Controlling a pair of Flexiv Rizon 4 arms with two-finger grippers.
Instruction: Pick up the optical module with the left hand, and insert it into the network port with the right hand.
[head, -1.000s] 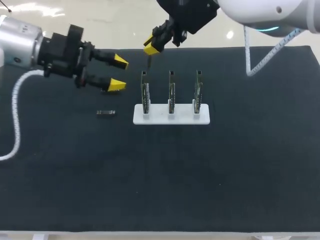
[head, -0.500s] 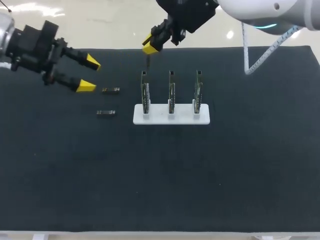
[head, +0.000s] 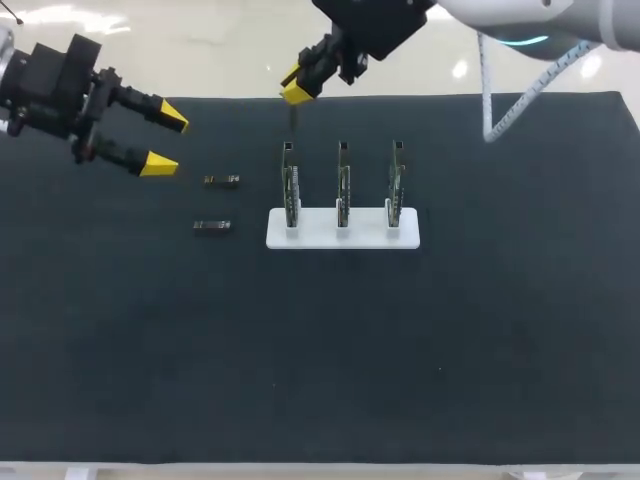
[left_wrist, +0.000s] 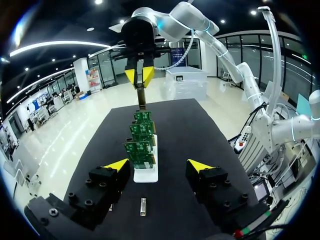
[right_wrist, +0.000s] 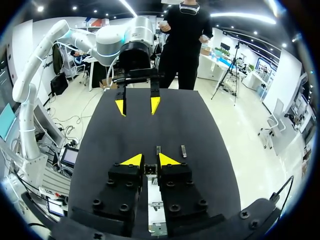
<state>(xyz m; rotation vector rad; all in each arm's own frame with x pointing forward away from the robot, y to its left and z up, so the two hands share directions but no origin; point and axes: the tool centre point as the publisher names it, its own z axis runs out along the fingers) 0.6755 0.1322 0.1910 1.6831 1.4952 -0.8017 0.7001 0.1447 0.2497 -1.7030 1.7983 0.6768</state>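
My right gripper (head: 297, 88) hangs above the leftmost of three upright green boards (head: 290, 185), shut on a thin dark optical module (head: 293, 118) that points down at the board's top. In the right wrist view the module (right_wrist: 150, 170) sits between that gripper's (right_wrist: 150, 160) fingers. My left gripper (head: 165, 140) is open and holds nothing, off to the left of two more modules lying on the mat (head: 221, 180) (head: 212, 226). From the left wrist view, one module (left_wrist: 143, 206) lies under my left gripper (left_wrist: 158, 165), and the right gripper (left_wrist: 139, 76) shows beyond the boards (left_wrist: 139, 147).
The three boards stand in a white base (head: 343, 230) near the middle of the black mat (head: 400, 340). My left gripper (right_wrist: 136, 105) shows ahead in the right wrist view, past the two loose modules (right_wrist: 158, 149) (right_wrist: 183, 150).
My left arm has drawn back to the left and away from the boards, uncovering the upper module on the mat. My right gripper has barely moved with its module.
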